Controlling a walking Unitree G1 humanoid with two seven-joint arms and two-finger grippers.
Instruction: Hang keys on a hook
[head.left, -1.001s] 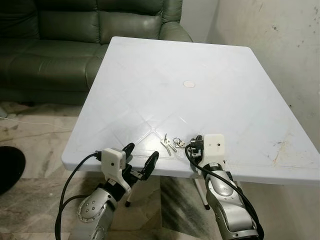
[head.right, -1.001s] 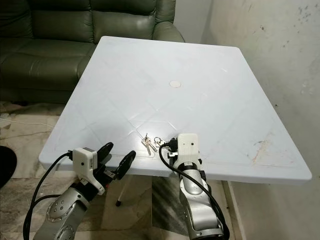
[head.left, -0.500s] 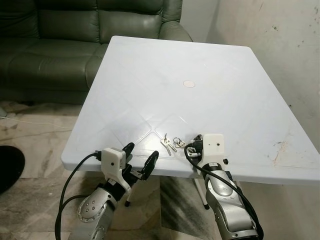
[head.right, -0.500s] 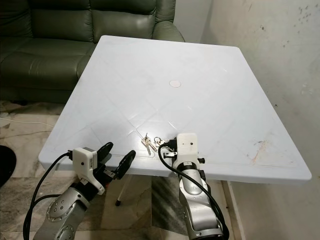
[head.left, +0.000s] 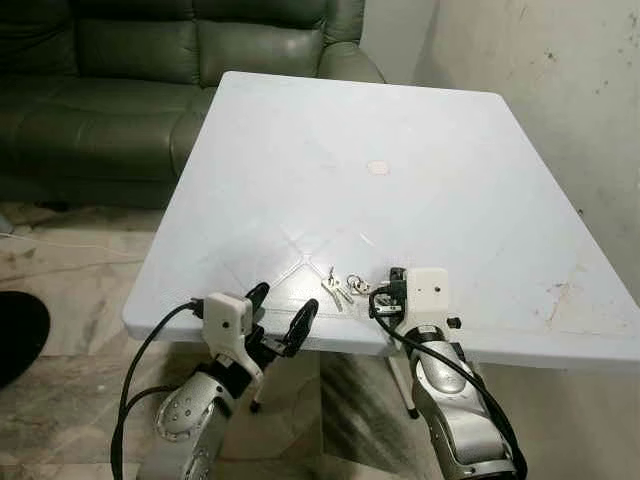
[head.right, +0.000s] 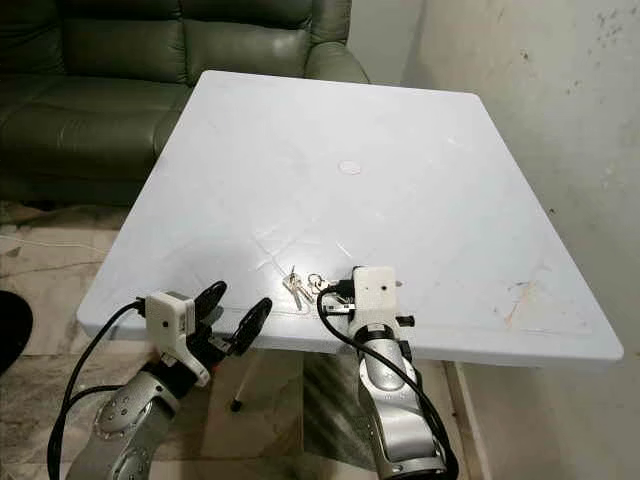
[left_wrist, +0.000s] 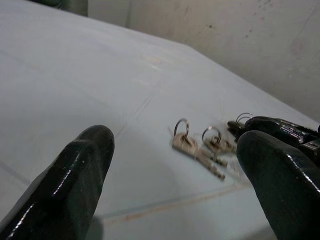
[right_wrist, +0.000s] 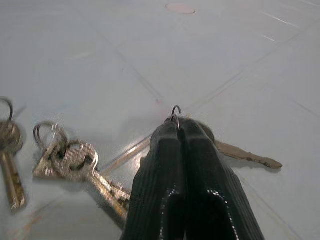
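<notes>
Keys (head.left: 340, 286) near table (head.left: 480, 180) front edge

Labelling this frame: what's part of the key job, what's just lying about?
Job:
- pinched key ring, key
- right hand, shut on it
- other keys on table

Lying about:
- left hand, open, idle
- sofa
- white disc

A home's living room: a dark green leather sofa (head.left: 150, 80) at eleven o'clock, white plastic table (head.left: 300, 150) dead ahead, marbled floor tiles (head.left: 60, 290), stained plaster wall (head.left: 560, 90) at two.
</notes>
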